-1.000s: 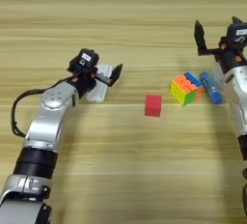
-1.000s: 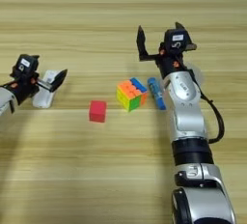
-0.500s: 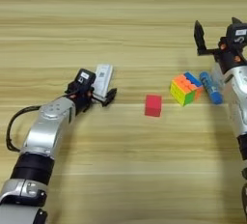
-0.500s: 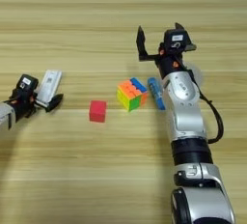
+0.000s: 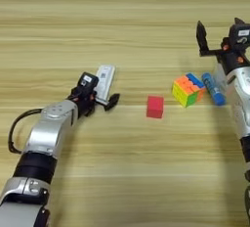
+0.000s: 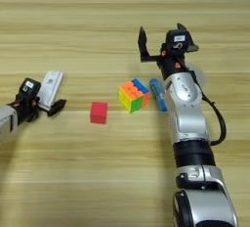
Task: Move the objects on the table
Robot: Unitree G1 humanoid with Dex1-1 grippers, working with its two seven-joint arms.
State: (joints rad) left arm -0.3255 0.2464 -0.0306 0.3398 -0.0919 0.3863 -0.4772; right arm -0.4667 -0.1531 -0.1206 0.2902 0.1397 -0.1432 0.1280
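We are looking down at a wooden table point(image 5: 122, 172). The left gripper point(image 5: 101, 99) is sitting low on the left side of the table. Its fingers are spread apart and they are not holding anything. A thin white bar point(image 5: 104, 80) is lying flat on the wood right by that gripper, and we cannot tell if a finger is touching it.

A red cube point(image 5: 155, 107) is sitting alone near the middle. To its right, a puzzle cube point(image 5: 187, 89) with many colours is resting on the table. A blue marker point(image 5: 213, 88) is lying just beside the puzzle cube, on its right side.

The right gripper point(image 6: 163, 42) is pointing away from us behind the marker. Its two black fingers are wide apart, with nothing between them.
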